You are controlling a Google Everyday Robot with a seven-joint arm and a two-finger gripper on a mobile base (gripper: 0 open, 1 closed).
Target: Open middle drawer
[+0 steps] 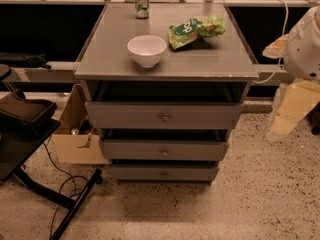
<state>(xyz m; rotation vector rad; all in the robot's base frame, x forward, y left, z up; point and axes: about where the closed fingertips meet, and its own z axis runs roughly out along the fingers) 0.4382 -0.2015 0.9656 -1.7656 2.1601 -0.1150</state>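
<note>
The grey cabinet (pixel 100 49) has three drawer fronts stacked one above the other. The middle drawer (pixel 135 150) is the medium-height grey panel with a small round metal knob (pixel 164 153) at its centre. It sits between the taller top drawer (pixel 125 115) and the thinner bottom drawer (pixel 135 173), with a dark gap above it. My gripper (pixel 292 109) is the cream-coloured part hanging from the white arm (pixel 305 44) at the right edge. It is off to the right of the cabinet higher than the cabinet top and touches nothing.
On the cabinet top stand a white bowl (pixel 146 49), a green snack bag (pixel 196 30) and a can (pixel 142 2). A cardboard box (pixel 75 139) and a black stand with cables (pixel 30 134) are on the floor at the left. Speckled floor lies in front.
</note>
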